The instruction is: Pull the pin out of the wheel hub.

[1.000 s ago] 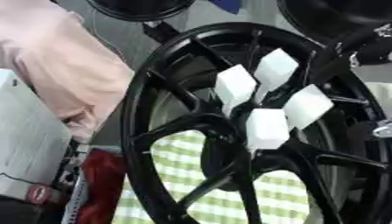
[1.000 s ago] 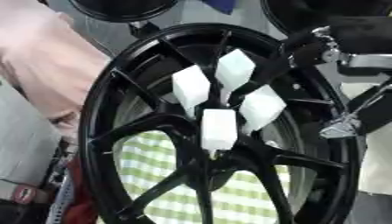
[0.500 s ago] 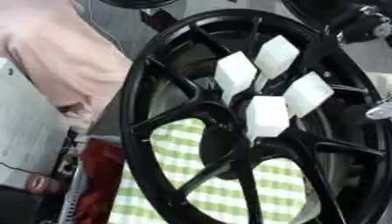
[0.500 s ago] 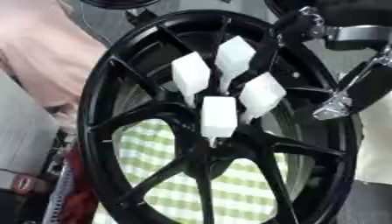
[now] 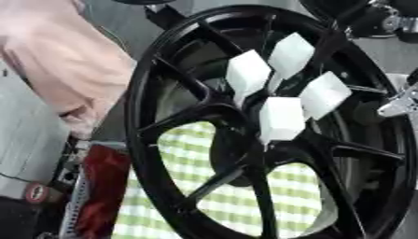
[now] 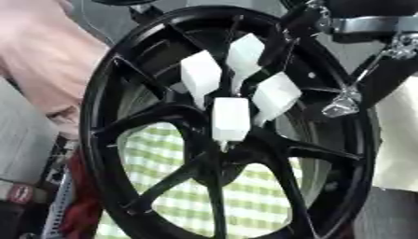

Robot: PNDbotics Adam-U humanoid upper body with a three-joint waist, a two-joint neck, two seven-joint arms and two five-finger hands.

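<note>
Biggest change is on the right: the robot's right hand (image 6: 347, 100) now sits higher and closer in, its silver part right by the rim of the black wheel hub (image 6: 163, 116). The white pins (image 6: 231, 119) look unmoved; the whole view just drifts a bit.

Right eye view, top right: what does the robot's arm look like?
The right arm has black casing with a broad silver metal band across it. Thin silver link pieces hang below, ending in a shiny silver bracket-like tip in front of the black spoked wheel. No cables or markings can be made out. The left arm is out of view.
</note>
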